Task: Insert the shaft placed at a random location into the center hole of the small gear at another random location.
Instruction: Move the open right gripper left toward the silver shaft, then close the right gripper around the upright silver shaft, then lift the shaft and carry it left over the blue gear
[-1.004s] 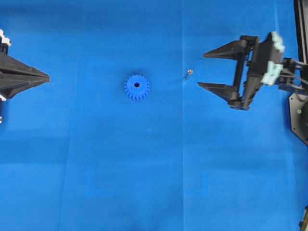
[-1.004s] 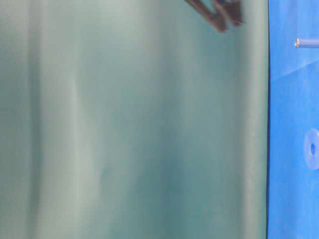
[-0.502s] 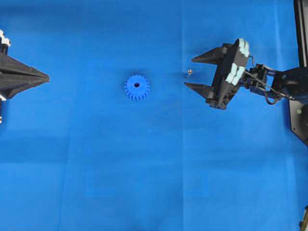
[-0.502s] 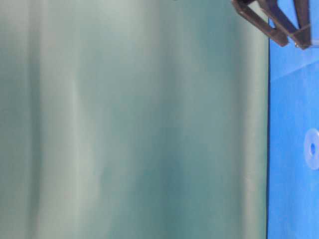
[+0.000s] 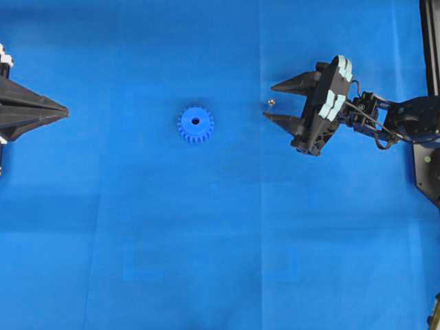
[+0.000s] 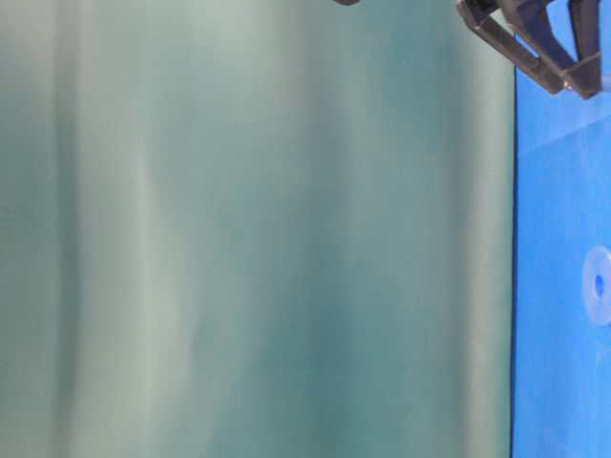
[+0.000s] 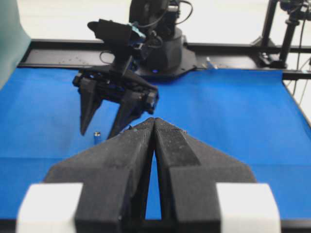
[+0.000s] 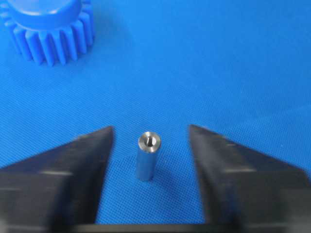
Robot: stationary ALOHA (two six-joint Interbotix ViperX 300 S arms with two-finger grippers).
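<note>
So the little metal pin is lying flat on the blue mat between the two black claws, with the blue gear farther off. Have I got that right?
Not quite: the shaft is not lying flat. It stands upright on the blue mat, as the right wrist view shows. The rest holds: it sits between the fingers of the right gripper, untouched, with the small gear farther off.
</note>
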